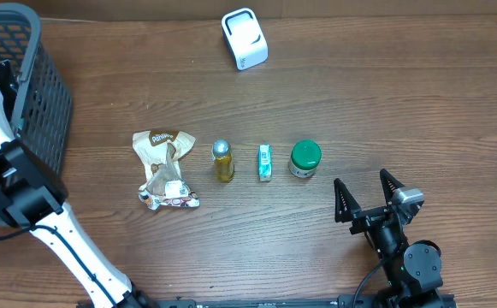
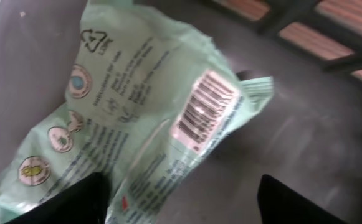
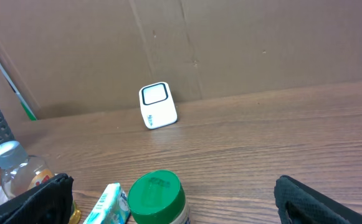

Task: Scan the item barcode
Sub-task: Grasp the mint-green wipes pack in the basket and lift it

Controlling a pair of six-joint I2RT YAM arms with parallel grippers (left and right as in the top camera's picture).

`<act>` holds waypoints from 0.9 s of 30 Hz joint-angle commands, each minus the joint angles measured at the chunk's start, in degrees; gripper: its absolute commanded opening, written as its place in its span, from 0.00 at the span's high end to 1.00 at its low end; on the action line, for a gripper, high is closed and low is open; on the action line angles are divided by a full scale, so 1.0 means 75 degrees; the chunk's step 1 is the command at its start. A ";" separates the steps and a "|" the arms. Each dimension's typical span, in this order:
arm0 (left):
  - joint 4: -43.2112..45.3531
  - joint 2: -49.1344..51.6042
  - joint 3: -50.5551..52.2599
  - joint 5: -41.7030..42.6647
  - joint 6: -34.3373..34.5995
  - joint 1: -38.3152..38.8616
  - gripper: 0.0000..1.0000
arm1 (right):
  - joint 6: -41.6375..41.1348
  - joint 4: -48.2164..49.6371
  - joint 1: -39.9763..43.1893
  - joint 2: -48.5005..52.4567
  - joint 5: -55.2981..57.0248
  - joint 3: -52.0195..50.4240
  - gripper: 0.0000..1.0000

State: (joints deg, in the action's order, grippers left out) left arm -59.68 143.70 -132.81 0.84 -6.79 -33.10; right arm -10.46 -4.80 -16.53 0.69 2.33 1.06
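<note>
**Overhead.** Wooden counter [image 1: 402, 94], grey mesh basket [image 1: 34, 94] at far-left edge, white scanner [image 1: 245, 38] at the far side, centre. Mid-counter row, L to R: crumpled snack bag [image 1: 164, 167], small bottle [image 1: 222, 161], teal box [image 1: 265, 162], green-lid jar [image 1: 304, 159], all apart from each other. Left arm [image 1: 8, 171] reaches to the basket; its tip is not visible here. Right pincer [image 1: 361, 181] is spread and empty, near the jar, not touching it.

**Left wrist.** Grey basket interior. The item, a pale green packet [image 2: 137, 124], lies flat-ish in the basket w/ printed side up. Soft film, creased, sealed end pointing up-right. White barcode [image 2: 205, 112] sits near that end, skewed; small round icons down the left edge, recycling mark [image 2: 96, 40] at top. Left pincer [image 2: 181, 186] is spread: one finger at the packet's lower edge, the other well apart over bare basket floor. Nothing pinched. Contact at the near finger: cannot tell.

**Right wrist.** Brown board wall behind counter; scanner upright, window facing this cam. Jar, box and bottle in foreground between spread fingers.

**Procedure (est.).** Step in hand: pick packet. Pinch at the icon end, away from the barcode, so the code stays uncovered. Grip firmly: film may slip or fold. Lift clear of the basket wall, then present the barcode flat to the scanner window; a wrinkle over the bars may spoil the read.
</note>
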 commanded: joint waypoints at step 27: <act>0.0702 0.0178 0.0510 -0.0924 -0.2127 -0.0003 0.12 | -0.0003 0.0023 0.0029 -0.0067 -0.0009 -0.0079 0.00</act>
State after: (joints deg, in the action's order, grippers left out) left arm -55.96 143.81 -131.94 -4.40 -21.45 -33.08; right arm -10.46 -4.78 -16.53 0.69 2.31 1.06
